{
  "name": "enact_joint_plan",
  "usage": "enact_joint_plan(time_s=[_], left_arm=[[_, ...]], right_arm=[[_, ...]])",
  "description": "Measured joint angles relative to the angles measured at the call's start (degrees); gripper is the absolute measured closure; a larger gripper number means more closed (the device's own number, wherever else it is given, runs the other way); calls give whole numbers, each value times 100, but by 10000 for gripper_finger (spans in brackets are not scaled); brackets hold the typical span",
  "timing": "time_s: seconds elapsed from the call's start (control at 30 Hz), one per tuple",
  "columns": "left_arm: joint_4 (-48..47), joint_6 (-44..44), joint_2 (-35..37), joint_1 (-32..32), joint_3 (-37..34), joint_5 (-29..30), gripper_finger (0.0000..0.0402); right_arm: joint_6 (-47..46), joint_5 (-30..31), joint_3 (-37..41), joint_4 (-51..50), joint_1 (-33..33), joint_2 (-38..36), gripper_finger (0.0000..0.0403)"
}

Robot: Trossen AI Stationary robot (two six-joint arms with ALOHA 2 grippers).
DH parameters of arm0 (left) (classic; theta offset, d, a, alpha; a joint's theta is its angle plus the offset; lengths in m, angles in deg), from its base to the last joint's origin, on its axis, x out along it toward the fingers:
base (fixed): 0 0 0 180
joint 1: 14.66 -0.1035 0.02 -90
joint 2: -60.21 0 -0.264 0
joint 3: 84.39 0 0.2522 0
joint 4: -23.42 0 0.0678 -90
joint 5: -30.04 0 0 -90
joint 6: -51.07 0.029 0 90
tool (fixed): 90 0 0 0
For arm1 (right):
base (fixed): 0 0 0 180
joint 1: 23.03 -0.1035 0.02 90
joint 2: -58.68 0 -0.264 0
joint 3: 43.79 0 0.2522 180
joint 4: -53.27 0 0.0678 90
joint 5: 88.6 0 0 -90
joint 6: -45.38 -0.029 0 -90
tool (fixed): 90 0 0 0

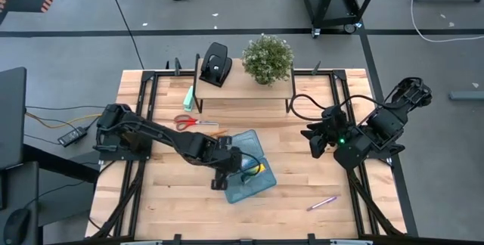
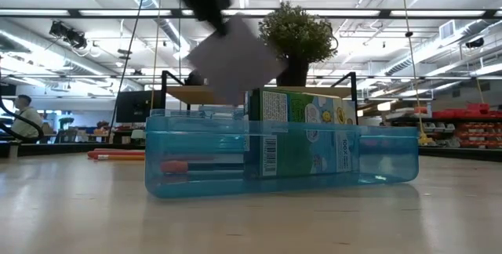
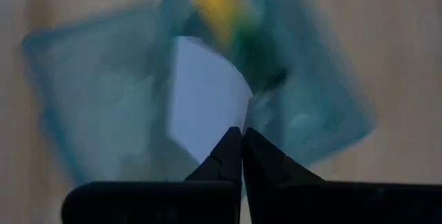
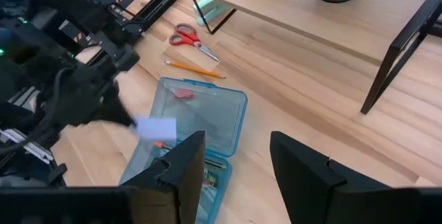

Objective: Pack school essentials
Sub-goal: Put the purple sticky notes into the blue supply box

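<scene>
My left gripper hovers over the clear blue tray, shut on the pale blue note pad. The pad also shows in the right wrist view. The yellow-green crayon box stands in the tray, with a reddish pencil and a small orange piece beside it. The red-handled scissors and an orange pencil lie on the table past the tray. The pink-purple pen lies near the right front. My right gripper waits open at the right. My left gripper pinches the note pad between its two shut fingers at one edge, with the fingers slanting down from above. The pad hangs tilted below the fingers, lifted clear over the tray's left half.
A raised wooden shelf at the far side carries a black hole punch and a potted plant. A mint-green block lies by the shelf's left end. Bare wood shows in front of the tray and to its right.
</scene>
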Motion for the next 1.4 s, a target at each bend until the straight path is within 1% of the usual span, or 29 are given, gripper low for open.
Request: enact_joint_plan(time_s=[0.13, 0.27, 0.4, 0.53, 0.6, 0.77, 0.97, 1.1, 1.23, 1.4], left_arm=[[-348, 509, 7, 289, 0, 102, 393], [-263, 1265, -8, 718, 0, 44, 398], [-244, 1896, -28, 977, -2, 70, 392], [-193, 2343, -79, 1038, -7, -1, 388], [11, 2619, -159, 998, -2, -131, 390], [349, 3184, -454, 889, -9, -120, 390], [462, 3343, -940, 786, -9, -46, 375], [514, 3065, -1048, 760, -11, 214, 358], [545, 3019, -1041, 763, -11, 231, 324], [389, 2909, -1031, 766, -7, 218, 268]], right_arm=[[1, 28, 0, -8, 0, 0, 230], [3, 44, 0, -29, 0, 0, 230], [-7, 44, 0, -29, 0, 0, 230], [-22, 52, 0, -29, 0, 0, 230], [-23, 66, 0, -29, 0, 0, 230], [-39, 70, 0, -17, 0, 0, 230], [-137, 59, 0, 4, 0, 0, 230], [-155, 49, 0, 3, 0, 0, 230], [-122, 44, 0, 2, 0, 0, 230], [-82, 51, 0, -13, 0, 0, 230]])
